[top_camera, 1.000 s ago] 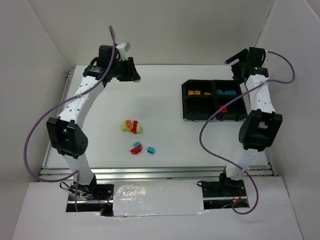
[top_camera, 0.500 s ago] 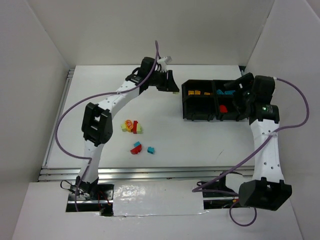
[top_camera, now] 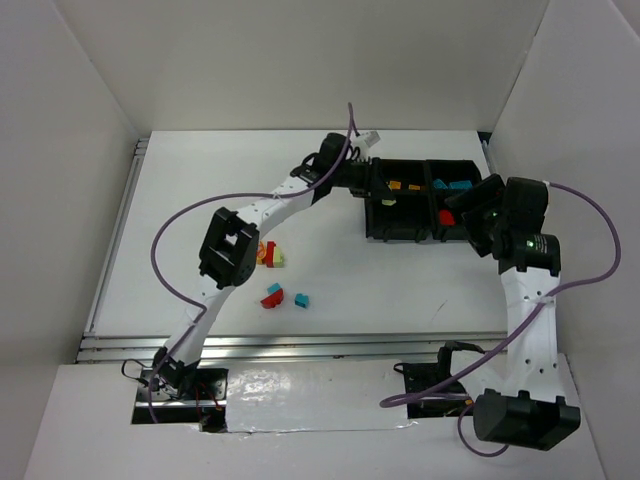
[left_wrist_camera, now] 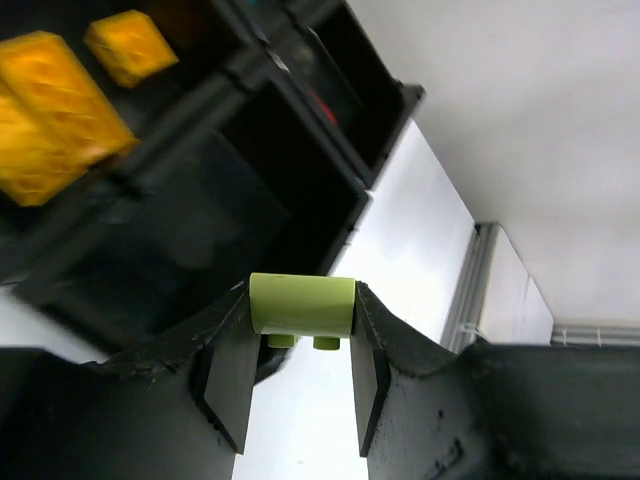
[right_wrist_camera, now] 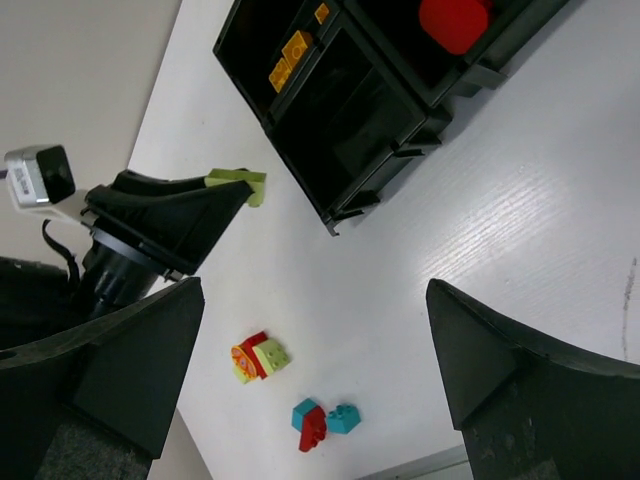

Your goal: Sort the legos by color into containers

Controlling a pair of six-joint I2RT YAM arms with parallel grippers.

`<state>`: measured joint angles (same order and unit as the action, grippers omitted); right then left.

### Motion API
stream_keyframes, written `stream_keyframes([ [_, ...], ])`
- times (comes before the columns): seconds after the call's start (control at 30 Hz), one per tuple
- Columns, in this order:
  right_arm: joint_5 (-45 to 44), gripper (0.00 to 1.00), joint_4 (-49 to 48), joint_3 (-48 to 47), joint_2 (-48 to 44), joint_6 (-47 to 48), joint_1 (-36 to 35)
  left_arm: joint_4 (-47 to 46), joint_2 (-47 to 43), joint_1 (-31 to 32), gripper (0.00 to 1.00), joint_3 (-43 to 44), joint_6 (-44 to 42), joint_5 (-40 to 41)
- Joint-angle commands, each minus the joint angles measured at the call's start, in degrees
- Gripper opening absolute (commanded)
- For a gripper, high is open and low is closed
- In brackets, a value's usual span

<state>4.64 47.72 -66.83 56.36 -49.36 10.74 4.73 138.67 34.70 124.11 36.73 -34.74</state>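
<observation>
Clearly the left pincer [left_wrist_camera: 300,345] is clamped on a pale yellow-green brick [left_wrist_camera: 302,303], pinched flat between both fingers with its studs pointing back toward the wrist. Just ahead of its tips lies the black four-compartment tray [left_wrist_camera: 215,95]. In the right wrist view the tips sit just outside the tray's wall, over bare desk [right_wrist_camera: 480,230]. From above they merge with the black plastic and only a small patch of the brick can be made out. Beyond the tips and to their left, orange-yellow bricks [left_wrist_camera: 60,100] lie in one compartment, the largest cut off by the frame edge. The right pincer [right_wrist_camera: 312,290] is spread wide with nothing between its fingers. A red brick [right_wrist_camera: 455,22] ahead of it is clipped by the top edge, and from above this pincer covers part of the near-right compartment. Open white desk lies under its fingers, with a loose heap [right_wrist_camera: 260,358] of yellow-green, red and orange pieces and a teal-and-red group [right_wrist_camera: 325,420] nearer its wrist. The left arm's elbow [top_camera: 230,248] overlaps the heap in the top view.
</observation>
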Motion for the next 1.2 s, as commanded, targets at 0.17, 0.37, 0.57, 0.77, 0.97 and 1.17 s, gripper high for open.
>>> stream_keyframes([
  [0.17,-0.2,1.0,2.9,3.1,-6.4,2.0,-0.1,-2.3,4.1,2.6,0.36,5.4,-0.1,-0.3],
  [0.37,-0.7,1.0,3.3,1.7,-7.3,3.4,-0.2,-4.0,4.9,3.1,0.9,5.0,0.7,-1.2],
  [0.57,1.9,1.0,0.8,1.6,-6.1,5.5,-0.5,-2.5,3.1,2.9,1.0,10.1,1.2,-0.7],
  [0.77,0.7,1.0,-2.0,-0.7,-4.0,10.4,-1.8,5.5,-9.9,-1.4,0.99,9.4,-2.1,7.7],
  [0.97,1.6,1.0,-1.3,-3.9,4.6,14.6,-12.4,20.5,-28.3,-13.9,0.99,-10.1,0.6,27.7],
  [1.17,-13.5,1.0,1.1,-6.4,17.6,11.0,-39.5,36.5,-41.8,-17.4,1.0,-24.5,-7.4,45.5],
])
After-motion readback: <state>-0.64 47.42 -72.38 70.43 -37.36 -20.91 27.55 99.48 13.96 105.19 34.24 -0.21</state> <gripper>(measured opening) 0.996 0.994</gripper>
